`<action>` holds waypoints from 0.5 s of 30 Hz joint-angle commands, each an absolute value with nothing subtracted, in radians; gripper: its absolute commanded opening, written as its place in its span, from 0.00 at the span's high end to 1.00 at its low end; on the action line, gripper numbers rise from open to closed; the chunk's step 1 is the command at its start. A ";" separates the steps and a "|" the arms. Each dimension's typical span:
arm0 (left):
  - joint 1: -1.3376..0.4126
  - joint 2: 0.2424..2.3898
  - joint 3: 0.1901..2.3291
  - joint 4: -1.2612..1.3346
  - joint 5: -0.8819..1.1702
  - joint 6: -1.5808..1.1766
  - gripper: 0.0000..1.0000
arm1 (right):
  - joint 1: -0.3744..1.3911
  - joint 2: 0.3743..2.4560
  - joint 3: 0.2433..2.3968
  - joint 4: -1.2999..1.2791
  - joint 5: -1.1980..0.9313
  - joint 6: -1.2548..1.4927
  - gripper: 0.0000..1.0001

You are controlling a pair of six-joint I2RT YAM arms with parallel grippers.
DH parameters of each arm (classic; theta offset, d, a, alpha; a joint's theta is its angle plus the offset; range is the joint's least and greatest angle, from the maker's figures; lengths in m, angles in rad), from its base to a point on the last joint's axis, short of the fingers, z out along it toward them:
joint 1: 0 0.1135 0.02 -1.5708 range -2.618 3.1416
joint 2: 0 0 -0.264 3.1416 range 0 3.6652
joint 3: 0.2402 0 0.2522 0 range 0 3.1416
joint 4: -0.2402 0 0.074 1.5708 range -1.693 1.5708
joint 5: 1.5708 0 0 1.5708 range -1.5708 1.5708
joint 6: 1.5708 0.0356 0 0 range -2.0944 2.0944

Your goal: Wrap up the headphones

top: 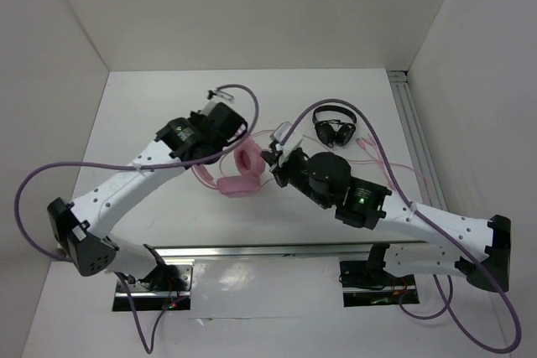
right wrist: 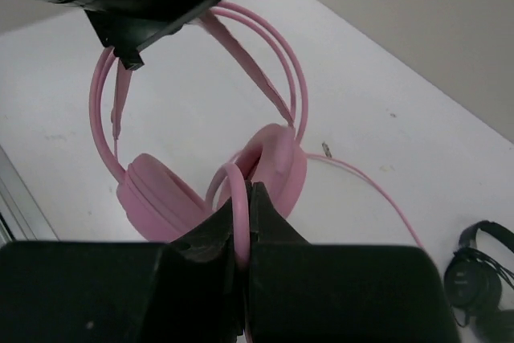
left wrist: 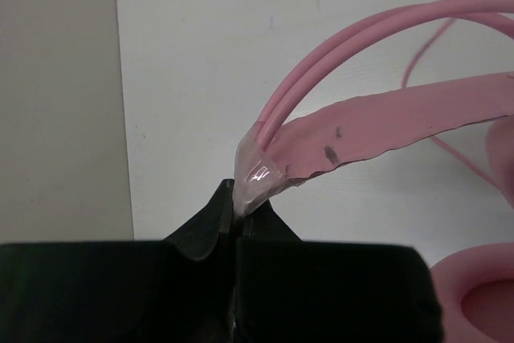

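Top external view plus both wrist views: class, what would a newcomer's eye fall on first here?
The pink headphones in the middle of the overhead view stand out at once. The left claw is shut on their headband, the right claw on their pink cable. A small black headset lies farther back, on the right.
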State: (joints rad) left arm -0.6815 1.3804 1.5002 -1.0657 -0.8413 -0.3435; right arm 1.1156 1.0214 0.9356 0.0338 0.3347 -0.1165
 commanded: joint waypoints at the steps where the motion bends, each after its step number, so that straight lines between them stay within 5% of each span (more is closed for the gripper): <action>1: -0.782 1.411 1.506 -0.963 -0.936 -0.275 1.00 | 1.147 1.057 0.996 -0.095 0.388 -0.198 1.00; 7: -0.963 1.462 1.505 -0.954 -0.948 -0.210 1.00 | 1.170 1.057 0.994 -0.094 0.507 -0.232 1.00; 15: -0.994 1.322 1.433 -0.887 -0.754 -0.134 1.00 | 1.170 0.947 0.896 0.043 0.630 -0.261 0.99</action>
